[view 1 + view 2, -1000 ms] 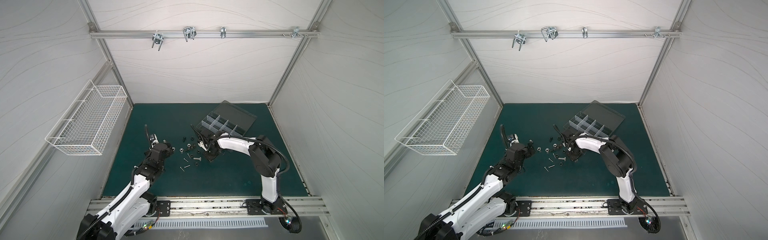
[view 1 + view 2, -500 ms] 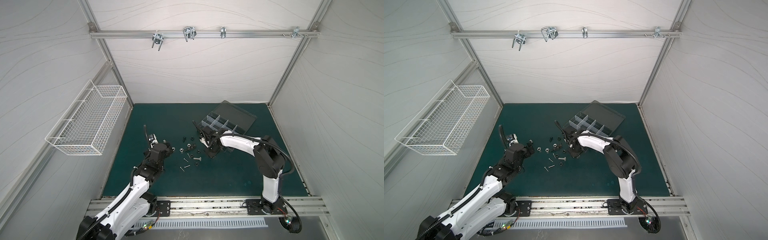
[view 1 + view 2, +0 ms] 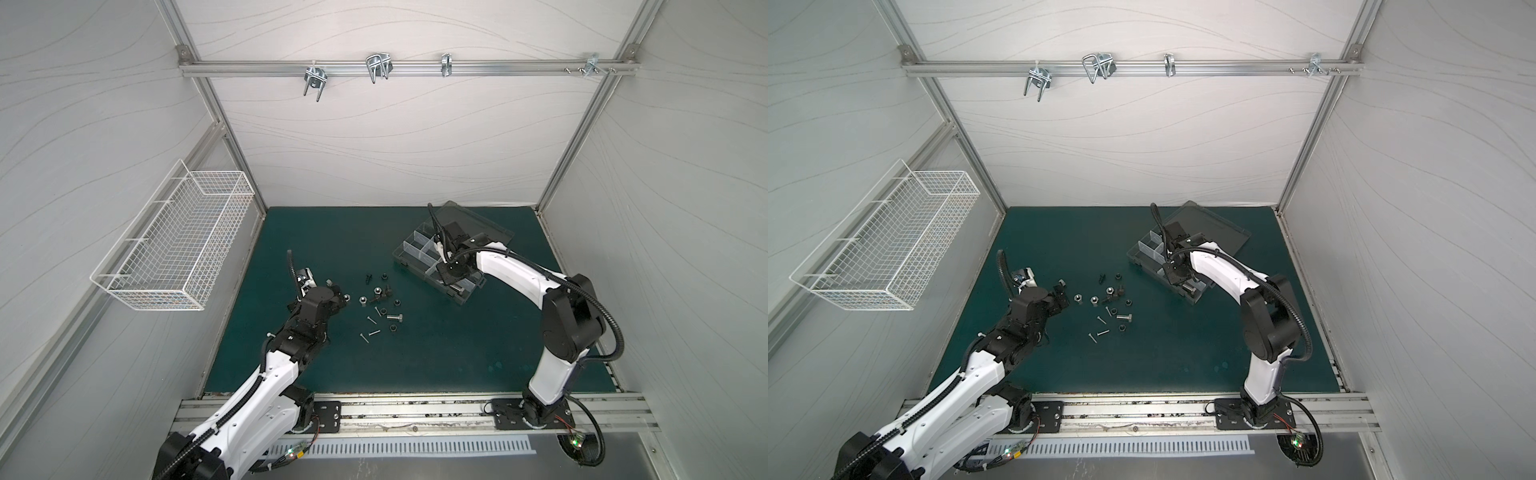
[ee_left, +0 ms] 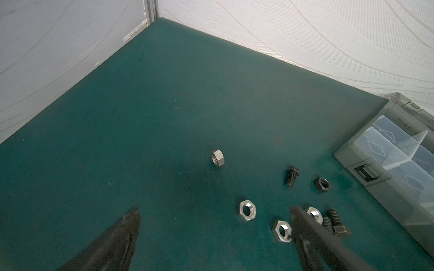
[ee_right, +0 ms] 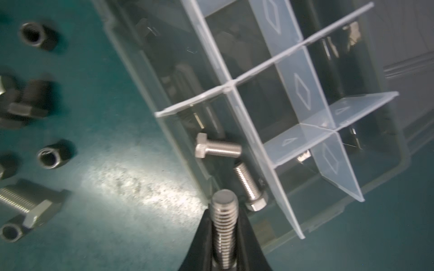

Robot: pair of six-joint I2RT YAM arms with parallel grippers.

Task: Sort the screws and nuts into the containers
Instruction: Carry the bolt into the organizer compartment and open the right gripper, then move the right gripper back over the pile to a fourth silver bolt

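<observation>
Right wrist view crops the head of the bolt (image 5: 224,227) clenched by right gripper (image 5: 224,212) at box (image 5: 141,70) rim; left gripper (image 4: 213,211) gapes over mat (image 4: 164,93).

On the mat (image 3: 436,353), loose screws and nuts (image 3: 395,318) lie left of the organizer box (image 3: 419,277); two hex bolts (image 5: 217,149) lie in its end compartment.

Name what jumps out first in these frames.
The right claw pinches a silver hex bolt by its shank at the near edge of the organizer box, where two matching bolts already lie in one compartment. On the green mat, a scatter of nuts and screws sits before the wide-open left claw.
</observation>
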